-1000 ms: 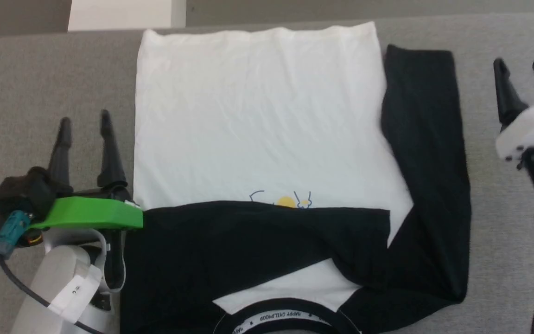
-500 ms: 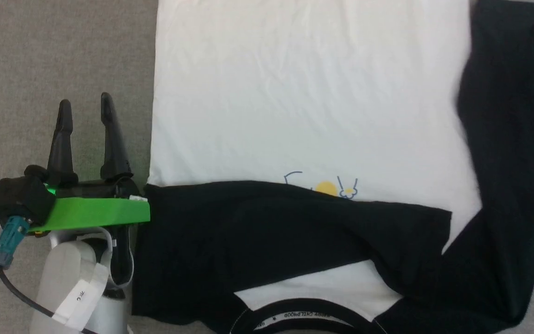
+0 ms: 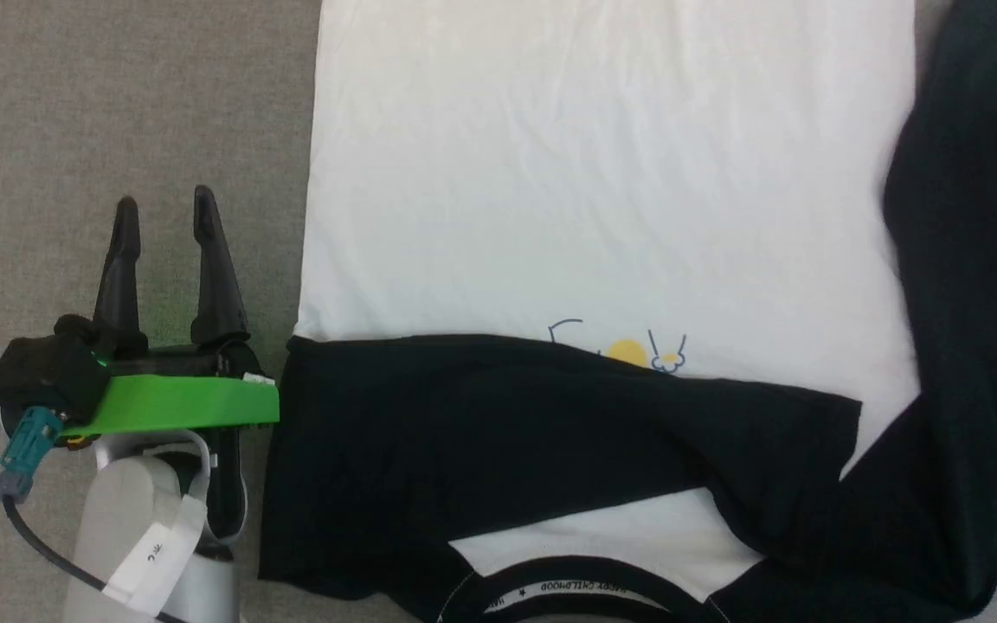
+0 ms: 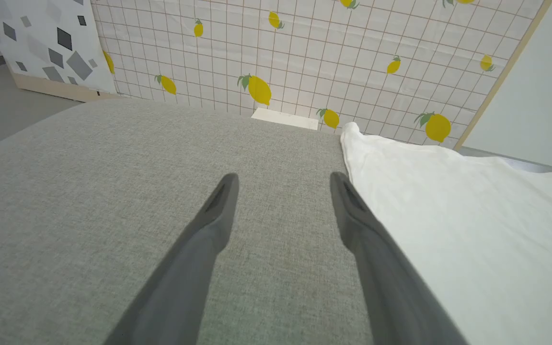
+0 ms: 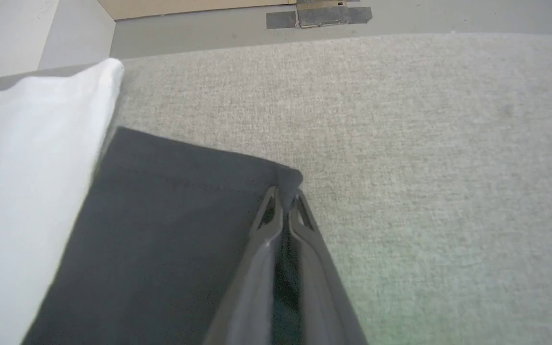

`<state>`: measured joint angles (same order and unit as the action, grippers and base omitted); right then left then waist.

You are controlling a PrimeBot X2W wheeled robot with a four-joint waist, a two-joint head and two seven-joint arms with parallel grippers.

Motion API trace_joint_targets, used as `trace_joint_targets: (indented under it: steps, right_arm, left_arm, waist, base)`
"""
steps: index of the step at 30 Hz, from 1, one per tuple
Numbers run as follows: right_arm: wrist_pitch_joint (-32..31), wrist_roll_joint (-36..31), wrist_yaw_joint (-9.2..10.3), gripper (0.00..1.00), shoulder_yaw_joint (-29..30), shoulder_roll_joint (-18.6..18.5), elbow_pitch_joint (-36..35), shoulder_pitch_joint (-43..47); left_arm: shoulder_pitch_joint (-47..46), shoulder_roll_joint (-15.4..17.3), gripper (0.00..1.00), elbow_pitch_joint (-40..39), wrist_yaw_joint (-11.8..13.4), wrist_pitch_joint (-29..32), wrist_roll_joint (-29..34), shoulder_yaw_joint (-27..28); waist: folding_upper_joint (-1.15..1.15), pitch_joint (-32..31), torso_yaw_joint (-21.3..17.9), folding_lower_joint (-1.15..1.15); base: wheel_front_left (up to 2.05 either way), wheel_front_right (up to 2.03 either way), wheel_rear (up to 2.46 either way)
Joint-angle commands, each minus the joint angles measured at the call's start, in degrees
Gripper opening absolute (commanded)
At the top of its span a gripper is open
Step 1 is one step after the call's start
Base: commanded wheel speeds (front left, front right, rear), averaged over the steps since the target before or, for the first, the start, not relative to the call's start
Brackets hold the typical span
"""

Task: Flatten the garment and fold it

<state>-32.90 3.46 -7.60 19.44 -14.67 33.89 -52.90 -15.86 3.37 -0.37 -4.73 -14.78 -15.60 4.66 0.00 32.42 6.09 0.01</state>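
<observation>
The garment [image 3: 611, 199] is lying flat on the grey padded surface [image 3: 118, 86], collar toward the near edge and hem toward the far edge, with one black sleeve [image 3: 507, 433] already lying folded across the chest. The other black sleeve [image 3: 966, 329] is running along the body's right side, its long axis pointing from the near edge to the far edge. The right gripper [image 5: 285, 201] is pinching the outer corner of its cuff [image 5: 276, 175], fingers pressed together with a sliver of dark cloth between them. From that grip the white body is lying to the robot's left, so I judge the coming fold is going to carry the cuff that way, across the chest. The left gripper [image 3: 164, 199] is hovering spread wide and empty over bare surface just beside the body's left edge. In the head view the cuff end is being cut off at the top right corner, and how much cloth is sitting inside the pinch is hard to make out.
</observation>
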Motion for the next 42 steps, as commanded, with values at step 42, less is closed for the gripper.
trace_joint_targets:
  steps: [42]
  right_arm:
    - [-7.04,11.88,0.11,0.0,-14.76,0.6,-69.09,41.9]
  left_arm:
    - [13.99,-0.46,1.0,6.39,-1.38,-0.22,3.36,2.06]
  waist:
    - [0.0,-26.32,-9.21,-0.01]
  base:
    - [0.0,0.0,0.0]
